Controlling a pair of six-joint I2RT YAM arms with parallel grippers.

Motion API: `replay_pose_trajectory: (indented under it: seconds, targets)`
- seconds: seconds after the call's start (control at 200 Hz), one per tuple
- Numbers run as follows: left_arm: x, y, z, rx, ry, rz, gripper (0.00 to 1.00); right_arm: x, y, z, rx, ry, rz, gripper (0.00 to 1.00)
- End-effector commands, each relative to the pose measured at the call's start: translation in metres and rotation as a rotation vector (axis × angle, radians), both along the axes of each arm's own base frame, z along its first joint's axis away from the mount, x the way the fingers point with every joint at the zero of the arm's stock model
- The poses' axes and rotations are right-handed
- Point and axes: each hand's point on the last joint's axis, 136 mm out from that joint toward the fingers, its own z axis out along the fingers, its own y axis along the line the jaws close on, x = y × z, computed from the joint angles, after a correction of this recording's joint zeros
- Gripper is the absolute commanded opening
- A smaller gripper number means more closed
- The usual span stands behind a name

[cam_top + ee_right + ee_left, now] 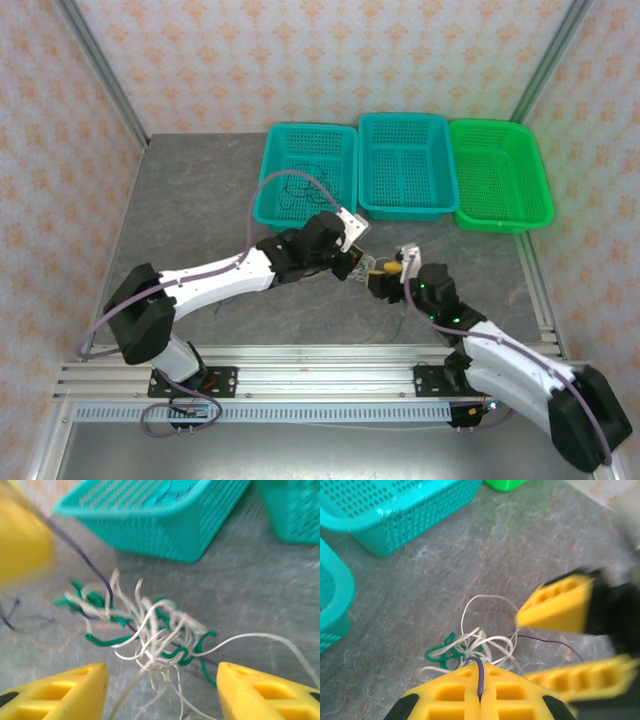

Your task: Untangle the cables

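**Knot only partly undone, one strand pinched**

Left wrist view: the left gripper sits at 6 o'clock with its jaws pressed together, clamped on a dark wire. Just beyond its tips hang the cables, a clump of whitish and green strands above the grey table. The right gripper stands at 3 o'clock with its yellow fingers apart.

Right wrist view: its own fingers sit at 7 and 5 o'clock, spread wide, with no strand pinched between them. The clump hangs in the air just ahead, at centre. The dark wire runs from it toward 10 o'clock, where the blurred yellow of the other gripper shows.

Top view: both grippers meet near the table's middle. At 12 o'clock, the leftmost teal basket holds a black squiggle.

That looks like one cable already freed and put away. The whitish, green and dark strands are knotted together, so most of the separating is probably left to do.
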Motion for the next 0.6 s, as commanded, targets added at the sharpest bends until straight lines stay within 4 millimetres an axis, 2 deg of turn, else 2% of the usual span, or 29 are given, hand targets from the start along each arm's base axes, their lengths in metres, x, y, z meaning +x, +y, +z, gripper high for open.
replay_pose_trajectory:
  seconds: [0.0,0.2,0.305,0.38,0.445,0.49,0.591]
  targets:
    - [-0.019,-0.005,0.023,-0.045,-0.020,-0.083,0.00,0.003,0.040,0.065,0.011,-0.379,0.212,0.65]
    - [-0.025,-0.005,0.031,-0.064,-0.033,-0.107,0.00,0.025,0.036,0.077,-0.028,-0.511,0.120,0.75]
    - [-0.031,-0.008,0.037,-0.089,-0.031,-0.131,0.00,0.027,0.044,0.082,-0.030,-0.528,0.153,0.75]
    - [-0.035,-0.011,0.045,-0.114,-0.041,-0.152,0.00,0.028,0.055,0.079,-0.042,-0.523,0.207,0.74]
    - [-0.039,-0.012,0.055,-0.143,-0.053,-0.167,0.00,0.030,0.062,0.076,-0.038,-0.507,0.233,0.69]
    - [-0.041,-0.012,0.064,-0.165,-0.066,-0.176,0.00,0.034,0.065,0.067,-0.041,-0.477,0.232,0.63]
    - [-0.045,-0.007,0.087,-0.223,-0.105,-0.170,0.00,0.057,0.057,0.048,-0.051,-0.397,0.107,0.33]
